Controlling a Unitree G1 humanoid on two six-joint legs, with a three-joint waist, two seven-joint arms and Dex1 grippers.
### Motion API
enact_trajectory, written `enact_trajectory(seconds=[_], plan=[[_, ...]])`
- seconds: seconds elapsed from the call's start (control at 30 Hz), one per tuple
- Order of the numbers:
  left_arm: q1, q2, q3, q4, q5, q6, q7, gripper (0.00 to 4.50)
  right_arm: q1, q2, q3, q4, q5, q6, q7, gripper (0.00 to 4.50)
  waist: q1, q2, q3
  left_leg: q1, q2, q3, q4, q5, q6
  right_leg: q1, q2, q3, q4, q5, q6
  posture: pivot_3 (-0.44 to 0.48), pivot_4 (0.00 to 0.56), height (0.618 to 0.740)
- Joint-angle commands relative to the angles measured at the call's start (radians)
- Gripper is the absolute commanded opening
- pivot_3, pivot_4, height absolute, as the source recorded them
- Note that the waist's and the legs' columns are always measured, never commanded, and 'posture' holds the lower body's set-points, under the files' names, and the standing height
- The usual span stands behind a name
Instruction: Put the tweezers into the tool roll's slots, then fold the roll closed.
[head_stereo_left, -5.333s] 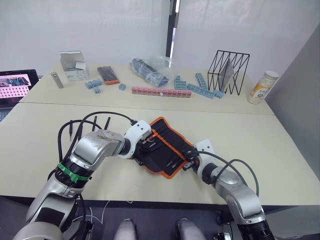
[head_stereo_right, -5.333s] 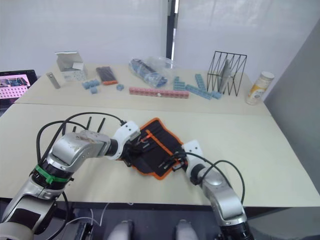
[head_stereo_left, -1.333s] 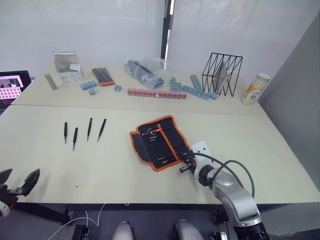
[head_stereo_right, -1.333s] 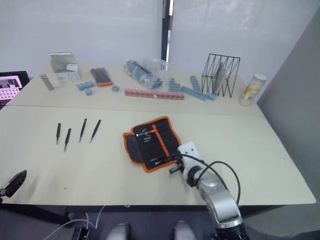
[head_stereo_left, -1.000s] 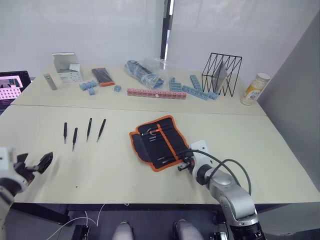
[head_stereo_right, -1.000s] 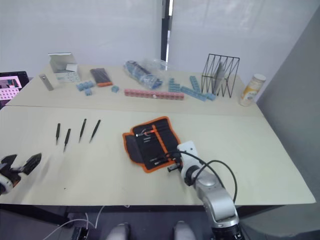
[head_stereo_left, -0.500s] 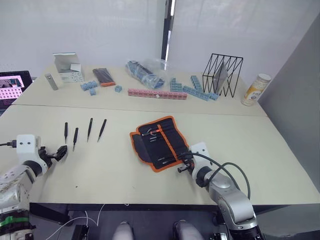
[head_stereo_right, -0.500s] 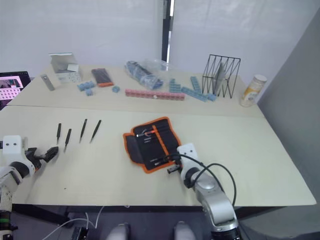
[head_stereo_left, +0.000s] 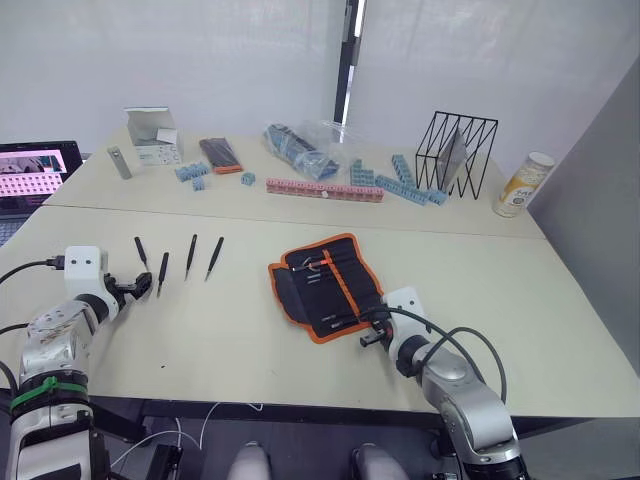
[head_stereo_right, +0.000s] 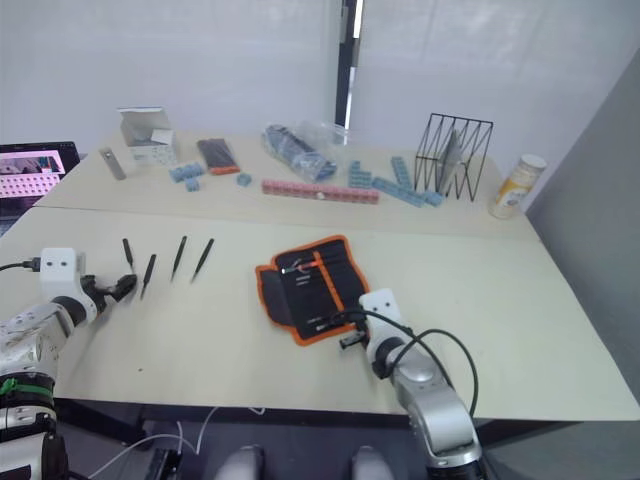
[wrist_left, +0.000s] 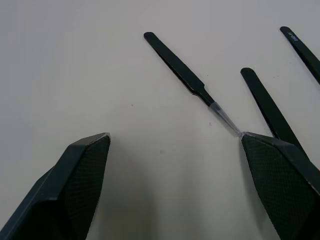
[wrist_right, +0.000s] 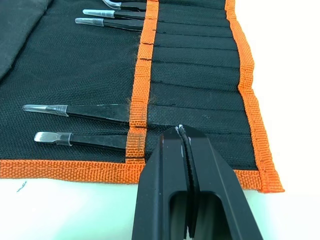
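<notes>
Four loose tweezers (head_stereo_left: 162, 272) on table (head_stereo_left: 500, 290), long axes running near-to-far, tool roll (head_stereo_left: 325, 285) open flat mid-table w/ tweezers slotted, left gripper (head_stereo_left: 132, 288) fingers spread, now at leftmost tweezers vs table edge before, right gripper (wrist_right: 184, 145) pinched together on roll's near edge.

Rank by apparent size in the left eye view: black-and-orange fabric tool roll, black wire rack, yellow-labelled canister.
1. Tool roll
2. Wire rack, though farther off, so this is unsure
3. Canister, clearly smallest

eyes: high, forward-down, same table (head_stereo_left: 300, 350) | wrists: close, along claws
</notes>
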Motion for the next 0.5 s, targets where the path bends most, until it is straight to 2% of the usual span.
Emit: enact_trajectory(seconds=[0.03, 0.27, 0.5], plan=[[0.023, -0.023, -0.02, -0.011, -0.006, 0.014, -0.02, 4.44, 0.032, -0.003, 0.038, 0.041, 0.006, 0.061, 0.014, 0.0, 0.001, 0.0, -0.001, 0.0, 0.0, 0.0, 0.0, 0.0, 0.0, 0.0, 0.0, 0.0, 0.0, 0.0, 0.0, 0.0, 0.15, 0.74], [0.105, -0.036, 0.001, -0.155, -0.036, 0.074, -0.005, 4.44, 0.025, -0.001, 0.043, 0.043, 0.007, 0.06, 0.015, 0.0, -0.002, 0.001, -0.001, 0.0, 0.0, 0.001, 0.0, 0.0, 0.0, 0.0, 0.0, 0.0, 0.0, 0.0, 0.0, 0.0, 0.15, 0.74], [0.015, -0.045, -0.014, -0.063, -0.002, 0.057, 0.031, 4.44, 0.013, -0.005, 0.043, 0.045, 0.009, 0.063, 0.021, 0.0, 0.001, 0.001, -0.001, 0.0, 0.0, 0.0, 0.0, 0.0, 0.0, 0.0, 0.0, 0.0, 0.0, 0.0, 0.0, 0.0, 0.15, 0.74]])
